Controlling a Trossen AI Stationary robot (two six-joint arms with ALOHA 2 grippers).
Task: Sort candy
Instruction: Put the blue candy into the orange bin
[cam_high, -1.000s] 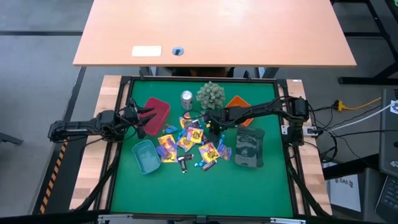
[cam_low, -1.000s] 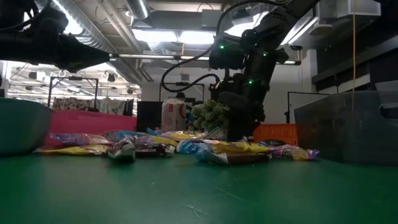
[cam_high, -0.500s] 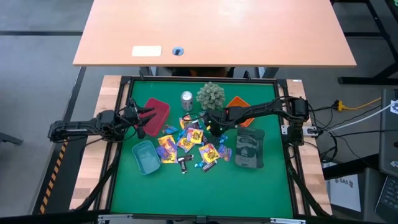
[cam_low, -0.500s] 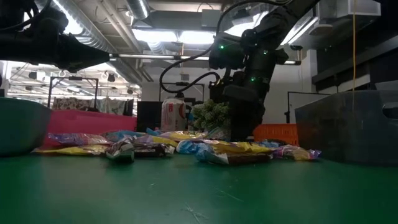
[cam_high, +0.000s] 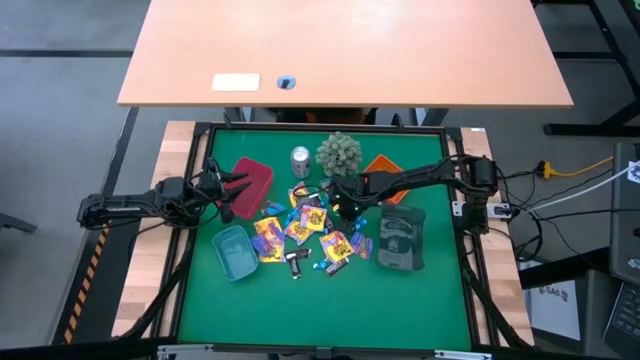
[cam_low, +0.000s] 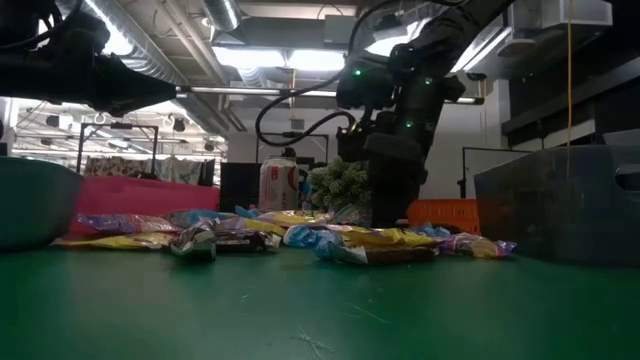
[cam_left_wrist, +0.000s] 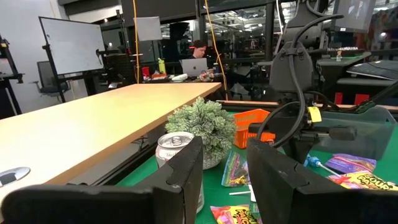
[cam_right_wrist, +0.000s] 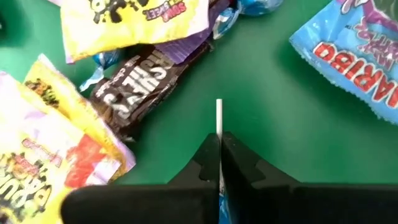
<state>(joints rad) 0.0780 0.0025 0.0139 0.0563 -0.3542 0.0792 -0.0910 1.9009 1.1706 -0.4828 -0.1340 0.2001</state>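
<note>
Candy (cam_high: 305, 232) lies in a messy pile in the middle of the green worktop (cam_high: 400, 310), between the teal tray (cam_high: 235, 251) and the grey bin (cam_high: 402, 238). Right hand (cam_right_wrist: 219, 149) is down at the pile's far edge, pinched tight on a thin white lolly stick (cam_right_wrist: 219, 117). Beside it lies a brown bar (cam_right_wrist: 134, 96). Left hand (cam_left_wrist: 225, 180) waits over the red tray (cam_high: 252, 185), fingers apart, holding nothing.
</note>
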